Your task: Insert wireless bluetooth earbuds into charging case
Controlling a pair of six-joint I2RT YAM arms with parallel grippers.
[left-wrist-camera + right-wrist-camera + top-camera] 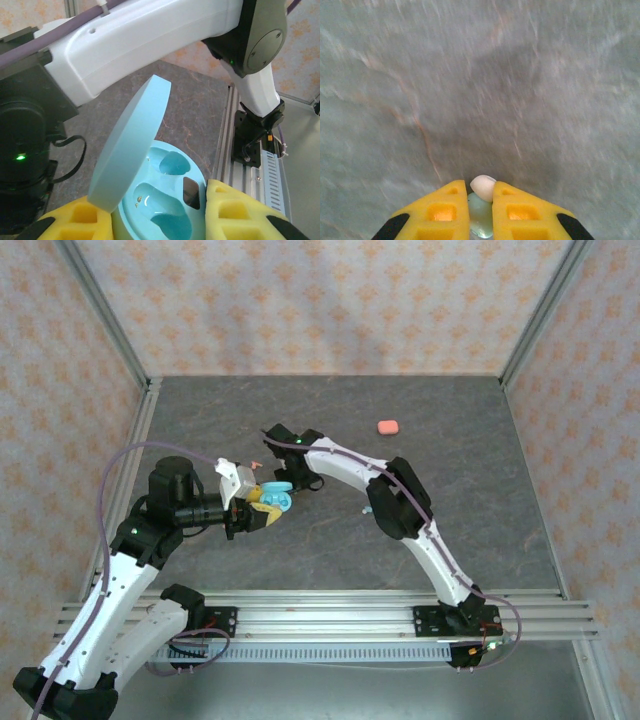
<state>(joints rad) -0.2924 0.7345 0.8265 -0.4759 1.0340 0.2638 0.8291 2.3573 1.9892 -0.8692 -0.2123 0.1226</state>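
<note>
Presently, you have the left gripper (159,216) clenched on the teal charging case (167,197), with one yellow finger on each side of its base. The case is held above the worktop (480,530), left of centre and somewhat nearer the near edge than the far one. Its lid (131,150) stands open, tilted up and back, and both wells (172,162) in the base are bare.

Your right gripper (480,194) is closed on a teal earbud (480,215). The yellow fingers press it from both sides, and its white tip (482,186) pokes out just past them. In the right wrist view the grey surface below is blurred. From above, the right arm reaches across from the right, its wrist just beyond the case on the far side.

A coral-pink case (388,426) lies on the worktop, right of centre, near the far edge, well apart from both grippers.
</note>
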